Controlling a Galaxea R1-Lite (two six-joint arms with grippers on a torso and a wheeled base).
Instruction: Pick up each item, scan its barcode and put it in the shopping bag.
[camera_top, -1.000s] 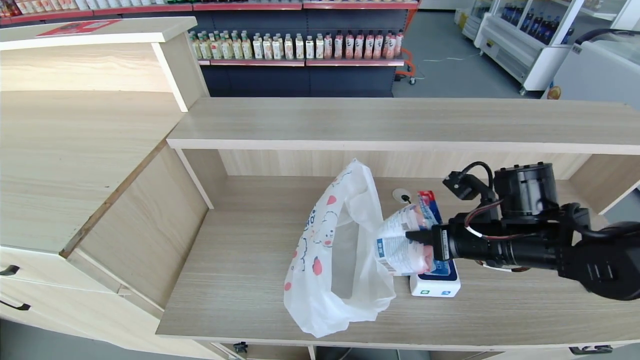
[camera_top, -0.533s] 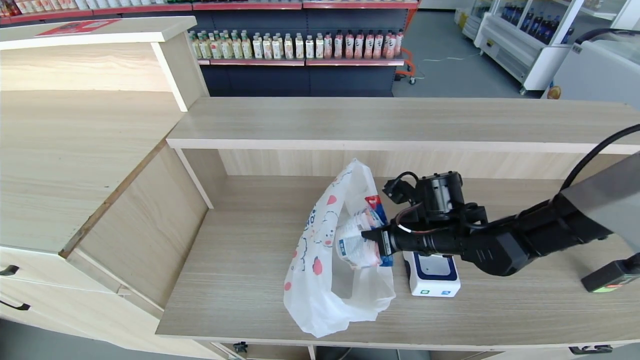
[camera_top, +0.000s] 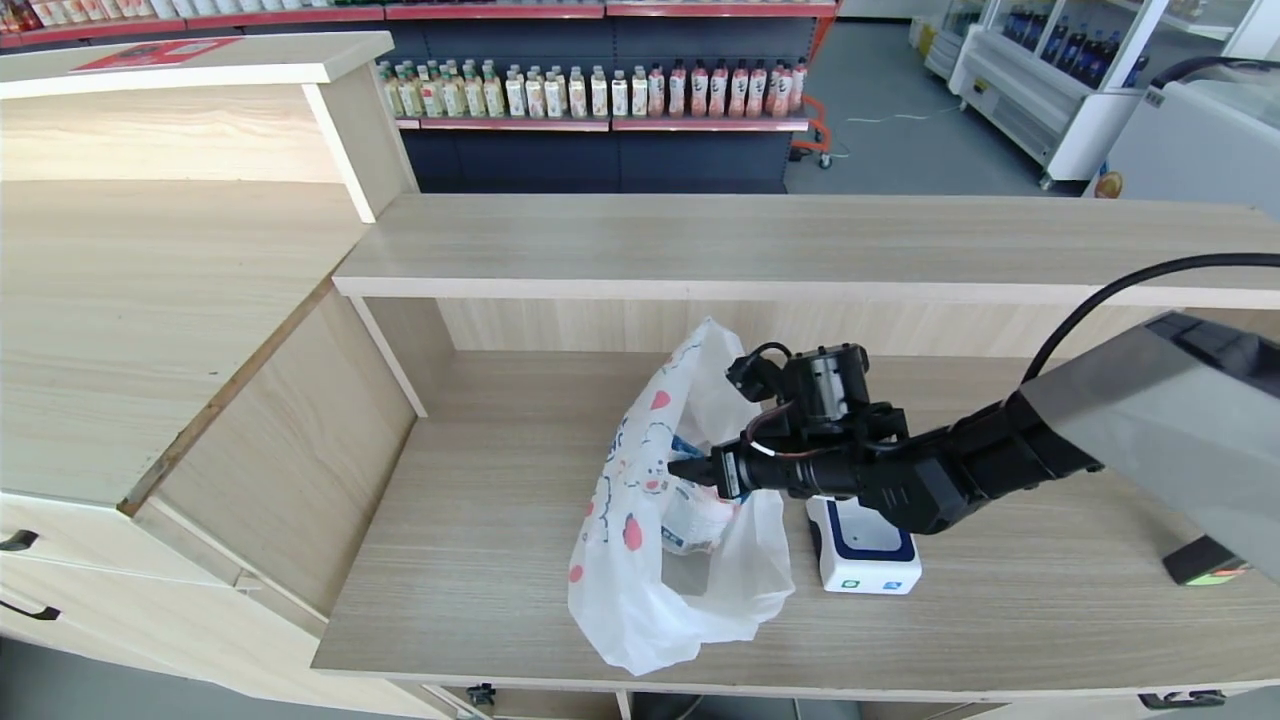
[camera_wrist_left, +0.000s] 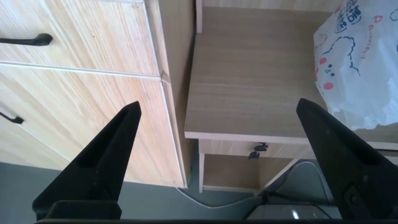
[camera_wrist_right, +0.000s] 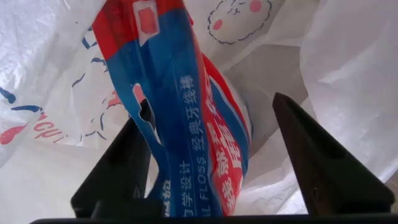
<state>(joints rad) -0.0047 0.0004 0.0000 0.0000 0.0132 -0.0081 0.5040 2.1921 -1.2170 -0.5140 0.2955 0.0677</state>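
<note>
A scanner (camera_top: 865, 560) sits on the desk (camera_top: 480, 560) beside the shopping bag (camera_top: 640, 580). The right tool (camera_top: 688, 468) has moved into the bag, jaws parted around the packet (camera_wrist_right: 186, 143). The left tool (camera_wrist_left: 217, 109) is spread wide.

In the head view the right gripper covers part of the packet (camera_top: 700, 515), which shows in the open mouth of the shopping bag as a pale shape with a blue patch. The right gripper (camera_top: 692, 468) ends inside the bag's mouth, its tips partly behind the plastic. Its arm covers the far part of the scanner (camera_top: 865, 565) and part of a dark object (camera_top: 1205, 562) at the right end of the counter (camera_top: 480, 560), too little to name. The right wrist view cuts the packet off at both ends. The shelf bottles (camera_top: 600, 92) are too small to tell apart
</note>
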